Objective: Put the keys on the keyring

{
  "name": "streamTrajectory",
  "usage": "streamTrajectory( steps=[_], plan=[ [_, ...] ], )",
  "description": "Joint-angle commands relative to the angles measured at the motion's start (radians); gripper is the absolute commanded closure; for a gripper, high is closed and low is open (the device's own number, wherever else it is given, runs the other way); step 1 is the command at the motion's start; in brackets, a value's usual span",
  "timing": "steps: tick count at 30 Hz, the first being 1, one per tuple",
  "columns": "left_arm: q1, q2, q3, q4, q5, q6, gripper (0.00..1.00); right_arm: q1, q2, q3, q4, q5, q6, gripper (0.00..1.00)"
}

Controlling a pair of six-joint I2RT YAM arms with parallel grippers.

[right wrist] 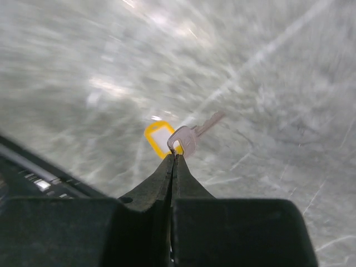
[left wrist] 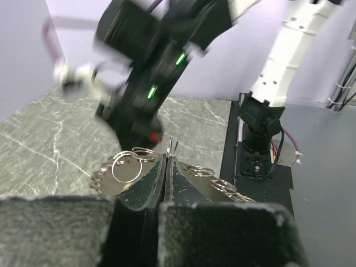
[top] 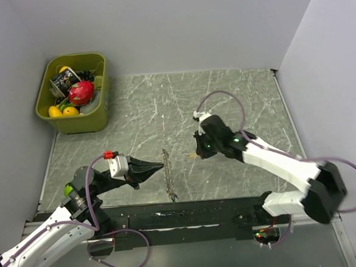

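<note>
Silver key (right wrist: 187,140), yellow-framed tag (right wrist: 160,136), looped keyring (top: 168,178)

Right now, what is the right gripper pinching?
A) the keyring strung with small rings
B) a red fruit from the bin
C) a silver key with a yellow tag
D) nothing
C: in the right wrist view the right gripper is shut on the head of the silver key, with the yellow tag beside it.

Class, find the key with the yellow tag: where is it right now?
Right wrist view: the key is pinched by its head between the fingers of the right gripper, yellow tag beside it, over the table right of the keyring.
</note>
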Motion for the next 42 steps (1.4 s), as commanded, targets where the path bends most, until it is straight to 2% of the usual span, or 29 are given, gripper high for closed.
streamTrajectory(
  steps=[1,3,7,10,15,24,27,30,31,32,33,35,37,38,42],
  plan=[
    [-0.002,0.01,0.04,0.057,-0.046,0.0,0.99,0.006,-0.228,-0.042,0.095,-0.167,-0.178,1.0],
    [-0.003,0.014,0.037,0.058,-0.053,-0.005,0.99,0.007,-0.304,-0.073,0.133,-0.211,-0.226,1.0],
    [-0.003,0.022,0.028,0.081,-0.048,-0.007,0.99,0.006,-0.468,-0.087,0.144,-0.396,-0.365,1.0],
    [-0.003,0.028,0.028,0.089,-0.044,-0.002,0.99,0.006,-0.525,-0.1,0.165,-0.487,-0.409,1.0],
    [-0.003,0.053,0.037,0.103,-0.014,0.01,0.99,0.006,-0.504,-0.061,0.139,-0.672,-0.458,1.0],
    [-0.003,0.088,0.046,0.103,0.001,0.012,0.99,0.004,-0.421,0.016,0.117,-0.778,-0.475,1.0],
    [-0.003,0.09,0.054,0.095,0.009,0.019,0.99,0.007,-0.398,0.045,0.081,-0.734,-0.475,1.0],
    [-0.003,0.09,0.058,0.092,0.01,0.026,0.99,0.022,-0.349,0.096,0.029,-0.471,-0.437,1.0],
    [-0.003,0.09,0.058,0.093,0.015,0.024,0.99,0.027,-0.3,0.111,-0.027,-0.303,-0.424,1.0],
    [-0.003,0.09,0.06,0.095,0.015,0.024,0.99,0.044,-0.271,0.146,-0.058,-0.224,-0.401,1.0],
    [-0.003,0.091,0.058,0.096,0.016,0.021,0.99,0.042,-0.237,0.159,-0.093,-0.196,-0.383,1.0],
    [-0.003,0.093,0.054,0.103,0.019,0.018,0.99,0.035,-0.179,0.121,-0.057,-0.243,-0.38,1.0],
    [-0.003,0.096,0.055,0.093,0.021,0.021,0.99,0.033,-0.15,0.099,-0.031,-0.208,-0.332,1.0],
    [-0.003,0.097,0.058,0.087,0.021,0.023,0.99,0.033,-0.131,0.104,-0.051,-0.097,-0.302,1.0],
    [-0.002,0.093,0.052,0.089,0.015,0.021,0.99,0.033,0.01,0.105,-0.082,-0.065,-0.245,1.0]
  ],
)
